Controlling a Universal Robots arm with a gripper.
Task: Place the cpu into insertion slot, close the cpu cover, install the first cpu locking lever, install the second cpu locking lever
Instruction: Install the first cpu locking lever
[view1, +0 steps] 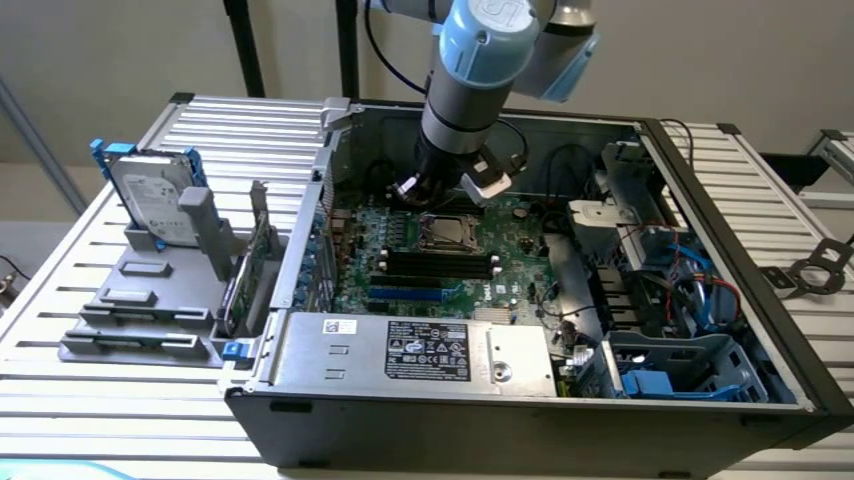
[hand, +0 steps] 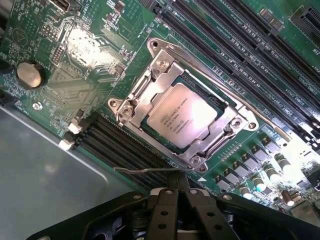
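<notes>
Silvery square cpu (hand: 182, 120) seated under thin silver cpu cover (hand: 150, 82). Tool (hand: 176, 190), jaws together, at thin wire lever (hand: 145, 170). Best pushed steadily, without slipping off.

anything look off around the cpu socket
The cpu sits flat under the closed cpu cover. One thin locking lever juts out sideways beyond the cover's edge, right by the shut hand, and looks unlatched, while the other lever lies alongside the cover.
</notes>
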